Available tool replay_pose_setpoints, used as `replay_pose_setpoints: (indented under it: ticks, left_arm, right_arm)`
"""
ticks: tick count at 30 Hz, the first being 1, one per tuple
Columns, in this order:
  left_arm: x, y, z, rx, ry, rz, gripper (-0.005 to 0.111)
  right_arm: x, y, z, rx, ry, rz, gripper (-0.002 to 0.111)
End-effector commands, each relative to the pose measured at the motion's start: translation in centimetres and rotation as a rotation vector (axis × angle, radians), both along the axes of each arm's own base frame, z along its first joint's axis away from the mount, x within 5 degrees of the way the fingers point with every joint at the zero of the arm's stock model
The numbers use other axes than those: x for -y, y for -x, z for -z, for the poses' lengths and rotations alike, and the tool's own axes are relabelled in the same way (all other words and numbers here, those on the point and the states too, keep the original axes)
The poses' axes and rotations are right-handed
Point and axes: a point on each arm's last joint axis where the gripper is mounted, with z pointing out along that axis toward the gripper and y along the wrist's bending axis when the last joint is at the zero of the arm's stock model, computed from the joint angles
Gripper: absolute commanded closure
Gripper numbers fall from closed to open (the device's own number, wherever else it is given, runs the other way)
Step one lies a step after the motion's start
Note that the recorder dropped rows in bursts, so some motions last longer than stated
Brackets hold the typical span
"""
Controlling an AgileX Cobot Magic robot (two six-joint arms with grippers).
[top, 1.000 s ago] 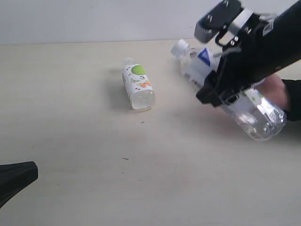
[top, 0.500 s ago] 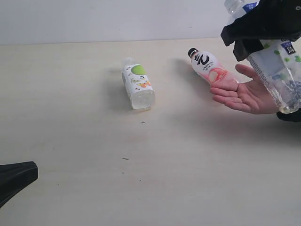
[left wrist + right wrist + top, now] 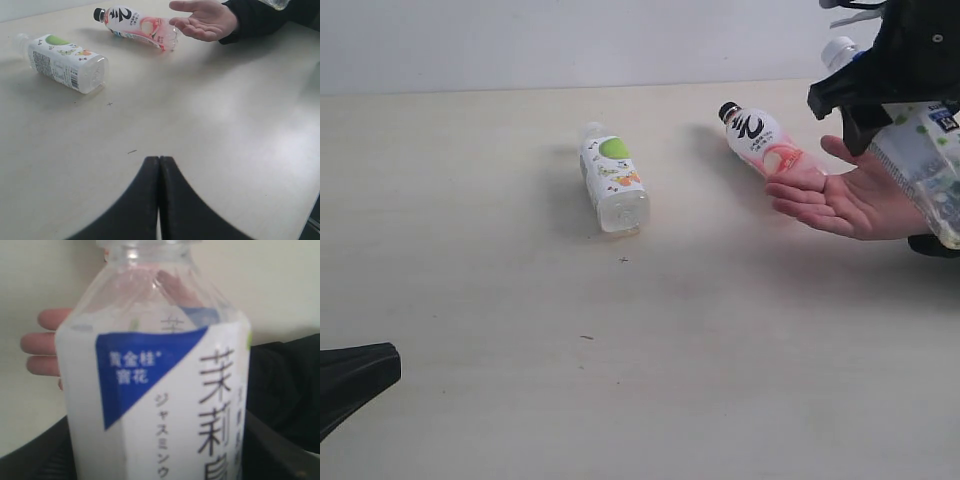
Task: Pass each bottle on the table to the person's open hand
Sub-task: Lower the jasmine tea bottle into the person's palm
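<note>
Black right gripper (image 3: 868, 108) is clamped on the blue-and-white-labelled bottle (image 3: 926, 172), carrying it tilted in the air, white cap uppermost, over the person's open hand (image 3: 850, 200), which is held palm up at the right side of the table (image 3: 470, 300). A black-capped pink bottle (image 3: 770, 148) lies on its side with its base just beside the fingertips. Well to the left, a green-lime-labelled bottle (image 3: 612, 180) also lies flat on the tabletop. Left gripper (image 3: 159, 192) sits low over bare wood, jaws pressed together, empty
</note>
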Motion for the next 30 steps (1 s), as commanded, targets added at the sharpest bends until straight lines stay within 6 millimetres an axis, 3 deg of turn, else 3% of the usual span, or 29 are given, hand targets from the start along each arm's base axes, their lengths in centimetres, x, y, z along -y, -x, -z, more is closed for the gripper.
replay_pose_setpoints:
  ticks: [1, 30]
  left_arm:
    - [0.0, 0.0, 0.0, 0.012, -0.002, 0.005, 0.107]
    - [0.0, 0.0, 0.0, 0.012, -0.002, 0.005, 0.107]
  right_arm:
    - [0.9, -0.8, 0.4, -0.018, -0.003, -0.007, 0.108]
    - [0.0, -2.1, 4.6, -0.142, 0.019, -0.011, 0.108]
